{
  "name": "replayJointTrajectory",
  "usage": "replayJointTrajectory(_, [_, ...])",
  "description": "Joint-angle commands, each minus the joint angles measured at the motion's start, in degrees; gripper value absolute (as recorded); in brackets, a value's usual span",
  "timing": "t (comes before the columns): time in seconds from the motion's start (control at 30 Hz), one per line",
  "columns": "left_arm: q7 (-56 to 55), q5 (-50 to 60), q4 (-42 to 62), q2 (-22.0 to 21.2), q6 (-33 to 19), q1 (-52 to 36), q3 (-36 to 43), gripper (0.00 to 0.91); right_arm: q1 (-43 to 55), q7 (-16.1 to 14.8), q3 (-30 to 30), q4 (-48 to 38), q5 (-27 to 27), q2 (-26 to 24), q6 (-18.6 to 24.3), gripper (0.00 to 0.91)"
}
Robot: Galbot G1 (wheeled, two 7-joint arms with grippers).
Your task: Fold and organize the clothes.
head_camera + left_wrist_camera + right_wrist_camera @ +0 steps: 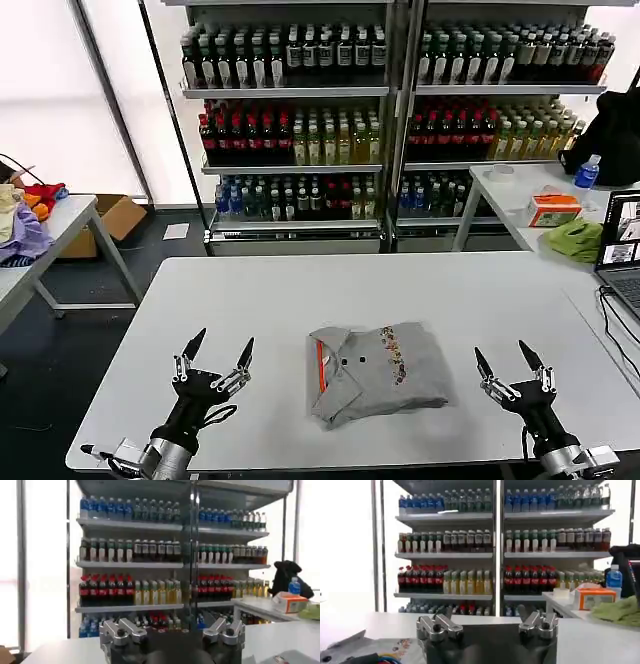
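Two grippers are held low at the near edge of the white table (300,290). On the robot's left, the left gripper (214,356) is raised with its two dark fingers spread wide and pointing forward, nothing between them. On the robot's right, the right gripper (508,364) is held the same way, fingers spread and holding nothing. Between them, a little farther back, a grey shirt (375,370) is laid flat on the table, folded into a neat block, its orange-red collar lining turned toward the left gripper. Neither gripper is touching it. Shelves of bottles (290,140) are seen behind.
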Motion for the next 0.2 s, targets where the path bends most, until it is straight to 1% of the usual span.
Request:
replayJointTrajectory(0.03, [4.54, 3.78, -1.34, -2.74, -1.64, 1.88, -1.86, 0.907, -2.11, -0.69, -0.06, 1.85, -0.20, 0.24, 1.05, 0.907])
replayJointTrajectory(0.2, [4.55, 4.22, -0.77, -2.72, -2.56, 2.17, -2.63, 0.907, -2.22, -0.85, -0.58, 1.63, -0.16, 0.18, 1.09, 0.907])
